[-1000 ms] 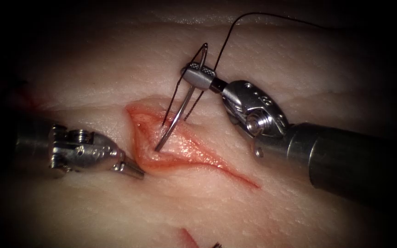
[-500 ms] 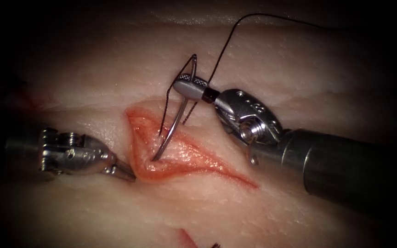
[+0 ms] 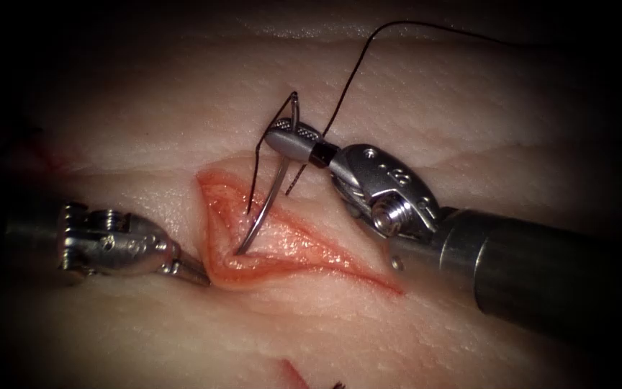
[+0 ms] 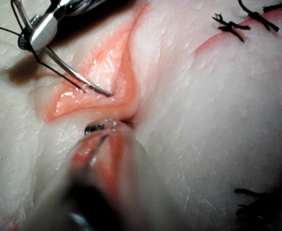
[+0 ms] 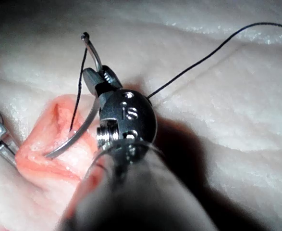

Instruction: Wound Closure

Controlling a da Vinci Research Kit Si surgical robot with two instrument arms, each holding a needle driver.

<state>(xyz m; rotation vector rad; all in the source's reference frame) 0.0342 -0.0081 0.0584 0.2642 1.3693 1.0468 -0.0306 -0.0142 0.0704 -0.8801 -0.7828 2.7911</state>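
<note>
Needle [image 3: 271, 194] tip sits in the open cut [image 3: 282, 241], swaged end up, clamped by the right tool [image 3: 289, 137].
I see the right jaws closed on the curved steel needle near its thread end; tip touches the red floor of the cut at its left end. Black thread [image 3: 358, 68] arcs away far right. Left tool [image 3: 192, 270] tip rests against the tissue [image 3: 412, 94] at the cut's left edge.

My left tool's jaws [image 4: 101, 128] sit blurred against the cut's [image 3: 282, 241] edge (grip indeterminate). Past my right tool [image 3: 291, 137], the thread [image 3: 426, 27] fades into darkness.
</note>
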